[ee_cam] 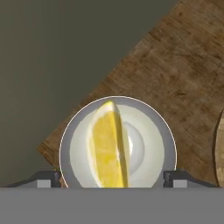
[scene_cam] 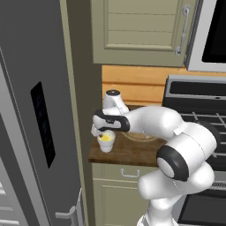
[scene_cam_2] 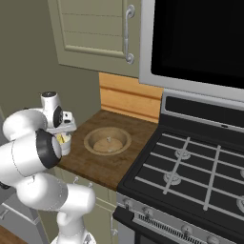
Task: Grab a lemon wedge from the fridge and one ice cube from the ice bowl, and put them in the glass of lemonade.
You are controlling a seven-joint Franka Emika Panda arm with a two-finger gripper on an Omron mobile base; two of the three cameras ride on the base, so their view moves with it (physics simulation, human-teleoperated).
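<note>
The glass of lemonade stands at the left end of the wooden counter. The lemon wedge lies inside it, rind curved to one side. My gripper hovers straight above the glass, open, its fingertips spread either side of the rim and clear of the wedge. The ice bowl sits just right of the glass, partly hidden behind my arm in the left base view. The grey fridge rises to the left.
A stove with grey grates adjoins the counter on the right, with a dark microwave above it. A beige-green wall cabinet hangs over the counter, and a side panel borders it on the left.
</note>
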